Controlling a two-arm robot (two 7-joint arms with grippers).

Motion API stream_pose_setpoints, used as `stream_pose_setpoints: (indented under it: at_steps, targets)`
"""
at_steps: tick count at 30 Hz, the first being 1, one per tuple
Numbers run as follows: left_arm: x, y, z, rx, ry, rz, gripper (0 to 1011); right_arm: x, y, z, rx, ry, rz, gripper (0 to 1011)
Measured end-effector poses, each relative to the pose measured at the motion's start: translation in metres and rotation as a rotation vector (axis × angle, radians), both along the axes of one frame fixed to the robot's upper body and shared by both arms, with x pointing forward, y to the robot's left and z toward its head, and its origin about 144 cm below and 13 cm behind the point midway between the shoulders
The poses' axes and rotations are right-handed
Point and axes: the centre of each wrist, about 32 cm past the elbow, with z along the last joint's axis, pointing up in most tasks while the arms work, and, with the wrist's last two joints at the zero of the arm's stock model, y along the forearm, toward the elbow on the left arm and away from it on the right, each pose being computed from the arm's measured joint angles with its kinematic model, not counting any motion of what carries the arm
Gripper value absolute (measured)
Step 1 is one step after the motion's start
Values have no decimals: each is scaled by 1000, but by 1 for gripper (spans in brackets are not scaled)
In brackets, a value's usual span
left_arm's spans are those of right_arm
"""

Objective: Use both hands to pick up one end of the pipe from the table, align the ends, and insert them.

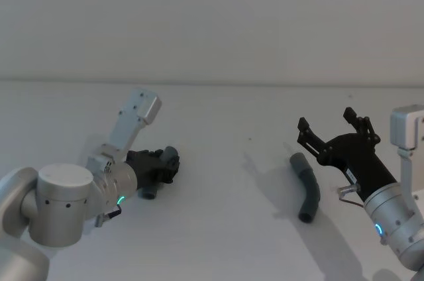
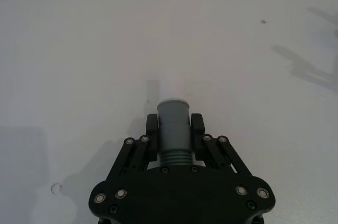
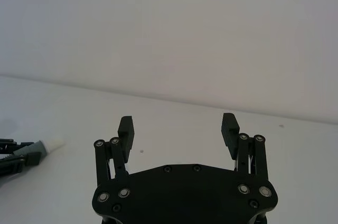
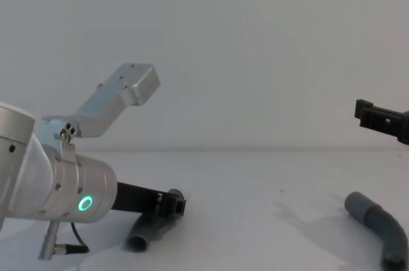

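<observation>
The left arm (image 1: 59, 209) comes in at 8 o'clock in the head view, its silver wrist (image 1: 114, 181) held low and pointing toward 3 o'clock. The left gripper (image 1: 169, 162) has its fingers (image 2: 152, 124) clamped on a pipe (image 2: 173, 118). The right arm (image 1: 399, 220) enters at 4 o'clock, angled toward 11. The right gripper (image 1: 326, 120) is raised, its fingers (image 3: 125, 129) spread wide apart.

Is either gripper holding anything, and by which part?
The left gripper clamps one pipe piece by its smooth cuff; the right gripper is open, holding nothing.
</observation>
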Motion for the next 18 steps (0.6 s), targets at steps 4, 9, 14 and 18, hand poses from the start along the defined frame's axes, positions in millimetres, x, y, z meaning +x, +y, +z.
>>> stream_pose_setpoints:
  at_steps: [4,9,14,18]
  targets:
    - [0,0,0,0,0,0,346,0,0,0,0,0,0,1003]
    - [0,0,0,0,0,0,345,0,0,1,2,4,0,1003]
    - [0,0,0,0,0,0,345,0,2,3,9,29,4,1003]
    - [0,0,0,0,0,0,345,0,4,8,16,68,8,1003]
